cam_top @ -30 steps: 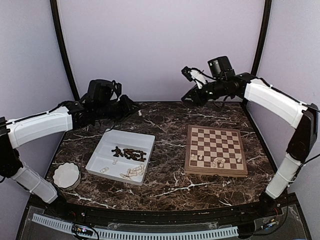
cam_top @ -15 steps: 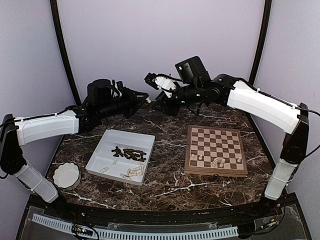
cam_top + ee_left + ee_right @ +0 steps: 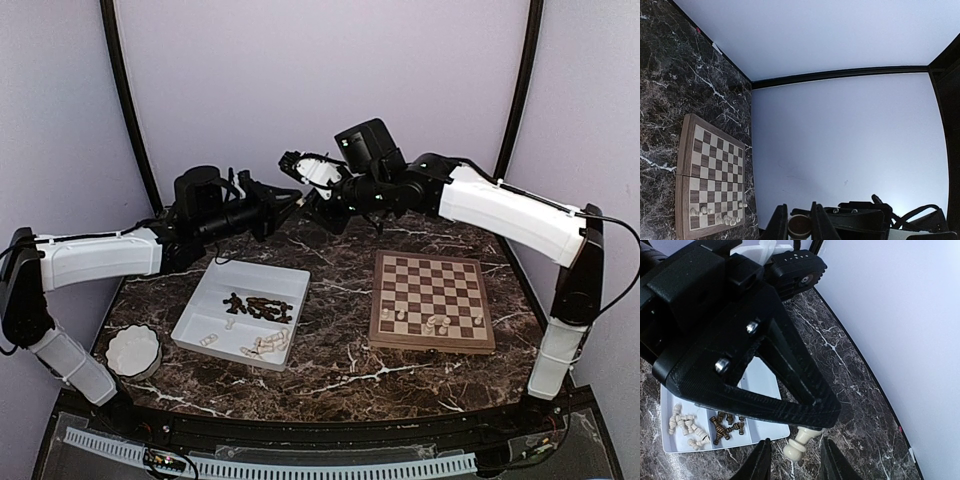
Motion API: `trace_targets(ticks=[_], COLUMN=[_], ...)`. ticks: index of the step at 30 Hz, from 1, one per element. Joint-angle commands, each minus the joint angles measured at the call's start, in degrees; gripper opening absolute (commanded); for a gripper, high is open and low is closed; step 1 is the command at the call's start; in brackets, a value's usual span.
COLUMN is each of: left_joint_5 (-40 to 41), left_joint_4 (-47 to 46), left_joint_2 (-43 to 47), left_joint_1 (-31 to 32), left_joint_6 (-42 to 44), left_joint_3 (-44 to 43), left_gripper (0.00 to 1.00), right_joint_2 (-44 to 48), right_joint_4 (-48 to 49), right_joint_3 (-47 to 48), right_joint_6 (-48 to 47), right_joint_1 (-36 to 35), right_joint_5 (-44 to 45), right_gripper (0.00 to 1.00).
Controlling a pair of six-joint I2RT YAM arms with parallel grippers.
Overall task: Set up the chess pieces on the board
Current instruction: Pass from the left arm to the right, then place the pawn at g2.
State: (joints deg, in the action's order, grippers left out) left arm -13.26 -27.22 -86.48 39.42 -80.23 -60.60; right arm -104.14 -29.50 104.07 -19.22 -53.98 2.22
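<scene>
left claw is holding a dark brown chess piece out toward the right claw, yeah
No: the chess piece pinched in the left claw is pale cream, not dark brown, as the right wrist view shows. It is held out toward the open right claw.

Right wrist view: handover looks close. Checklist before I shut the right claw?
1. Left claw grips the cream piece at its tip: ok.
2. Right claw open, fingers either side of the piece: ok.
3. Fingers clear of the piece: ok.
4. Piece upright: not ok, tilted.
5. Fingers level with the piece in depth: cannot tell.
6. Board has free squares: ok.
</scene>
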Motion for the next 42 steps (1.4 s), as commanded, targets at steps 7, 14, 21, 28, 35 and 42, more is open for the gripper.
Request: trace_targets(ticks=[7, 14, 21, 28, 35, 42], left_joint_5=[-3.96, -4.12, -0.67, 15.22, 41.53, 40.39], left_joint_4=[-3.64, -3.45, 14.3, 37.94, 49.45, 47.49], left_joint_2=[-1.04, -1.25, 2.05, 6.58, 7.11, 9.14], left_joint_1=[0.13, 0.13, -3.09, -7.29, -7.7, -8.52], left_joint_6=[-1.25, -1.02, 8.53, 27.44, 40.28, 48.08], left_joint_3=[-0.18, -0.04, -2.1, -5.43, -8.14, -5.04], left_gripper=[0.04, 0.12, 0.91, 0.99, 0.99, 0.91], right_joint_2=[-0.96, -0.19, 7.36, 16.88, 17.92, 16.7], right_joint_4=[2.77, 2.86, 2.4, -6.25, -23.81, -35.44], right_joint_3=[2.48, 1.48, -7.72, -21.47, -24.98, -28.15], right_joint_6=[0.4, 0.05, -2.61, -14.28, -27.13, -31.15], right_joint_1=[-0.25, -0.22, 6.29, 19.05, 27.4, 28.22], right_joint_5=[1.05, 2.17, -2.46, -14.39, -8.62, -2.49], right_gripper=[0.22, 0.0, 0.0, 0.0, 0.0, 0.0])
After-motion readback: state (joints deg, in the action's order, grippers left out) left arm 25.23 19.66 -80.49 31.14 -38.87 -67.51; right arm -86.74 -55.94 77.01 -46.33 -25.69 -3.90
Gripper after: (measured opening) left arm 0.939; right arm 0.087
